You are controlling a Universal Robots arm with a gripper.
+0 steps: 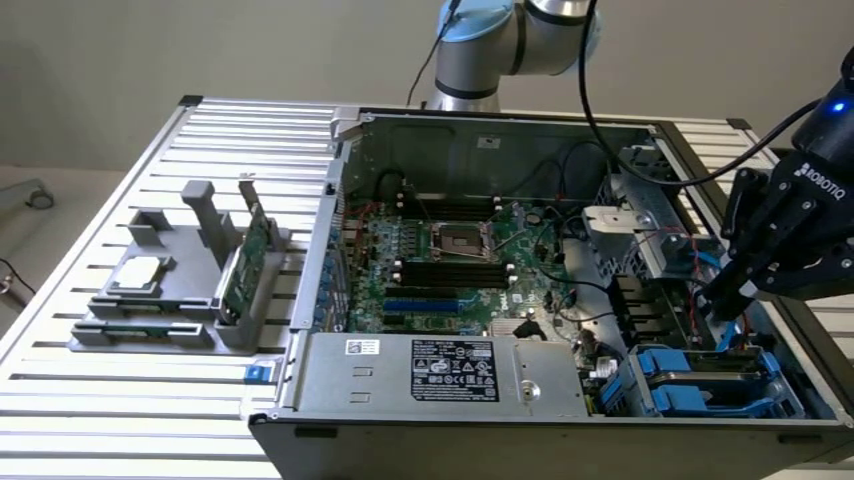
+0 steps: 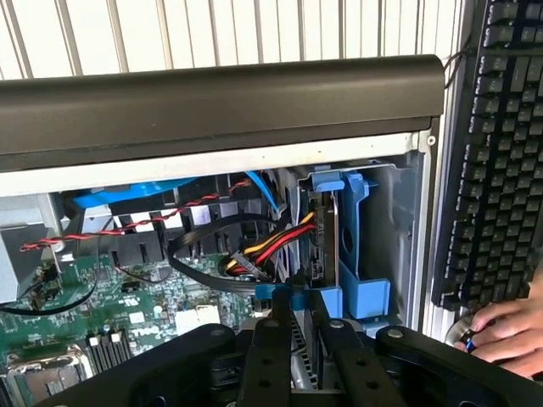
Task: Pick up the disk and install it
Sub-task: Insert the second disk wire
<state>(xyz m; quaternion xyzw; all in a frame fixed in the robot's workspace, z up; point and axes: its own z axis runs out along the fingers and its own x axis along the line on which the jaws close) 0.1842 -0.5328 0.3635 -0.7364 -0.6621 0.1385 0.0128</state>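
The black gripper (image 1: 714,305) hangs over the open case's (image 1: 534,125) drive bay at the exterior view's right, its two slim matte fingers (image 2: 273,356) drawn close together. The disk stands on edge in its boxy blue carrier, thin and flat, beside a loop of black ribbon and red-yellow wires (image 2: 271,246). A green motherboard (image 1: 447,265) lies on the case floor; outside it sit a black keyboard (image 2: 501,153) and a person's hand (image 2: 505,331).
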